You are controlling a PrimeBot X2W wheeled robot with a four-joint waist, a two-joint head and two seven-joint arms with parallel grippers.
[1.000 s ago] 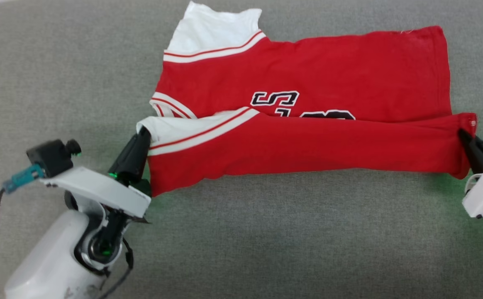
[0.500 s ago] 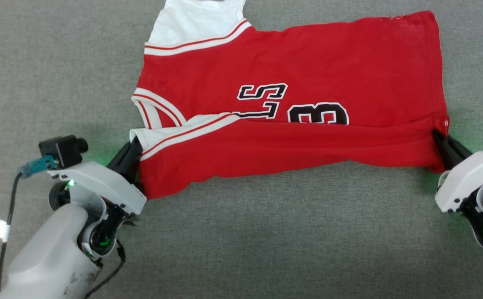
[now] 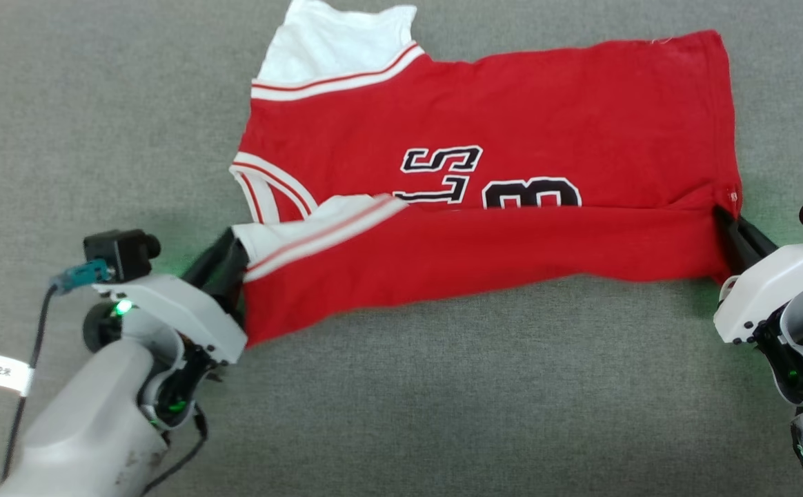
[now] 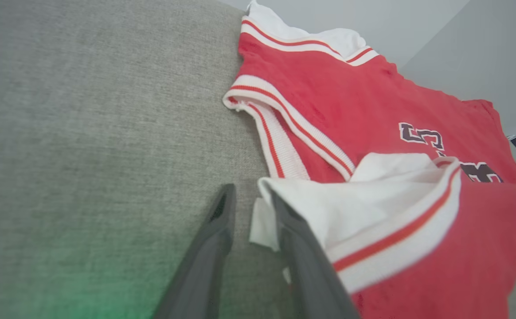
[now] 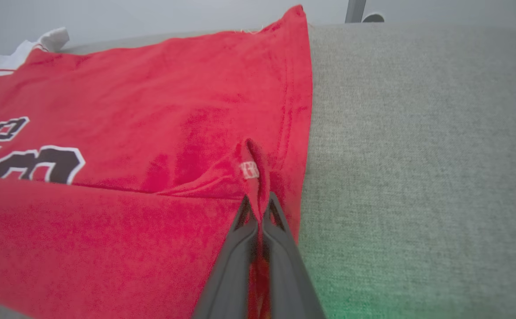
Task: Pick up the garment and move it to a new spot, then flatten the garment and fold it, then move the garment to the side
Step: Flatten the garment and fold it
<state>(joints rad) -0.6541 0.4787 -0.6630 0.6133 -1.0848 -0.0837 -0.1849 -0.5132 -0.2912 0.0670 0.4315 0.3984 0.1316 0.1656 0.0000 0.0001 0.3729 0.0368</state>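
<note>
- One fold is laid: the garment (image 3: 484,124) lies on the grey surface (image 3: 443,400), its near long edge turned over onto the lettering (image 3: 443,166).
- The white sleeve (image 4: 351,195), clamped a second ago, is now let go; it is only draped against one finger of the left gripper (image 4: 250,195), whose jaws are parted.
- The hem corner (image 5: 251,168) is pinched in the right gripper (image 5: 258,204), so release there is judged next.

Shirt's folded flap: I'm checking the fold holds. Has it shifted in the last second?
Yes. The flap has slid back toward the robot: the printed number, mostly covered before, now shows above its edge.
</note>
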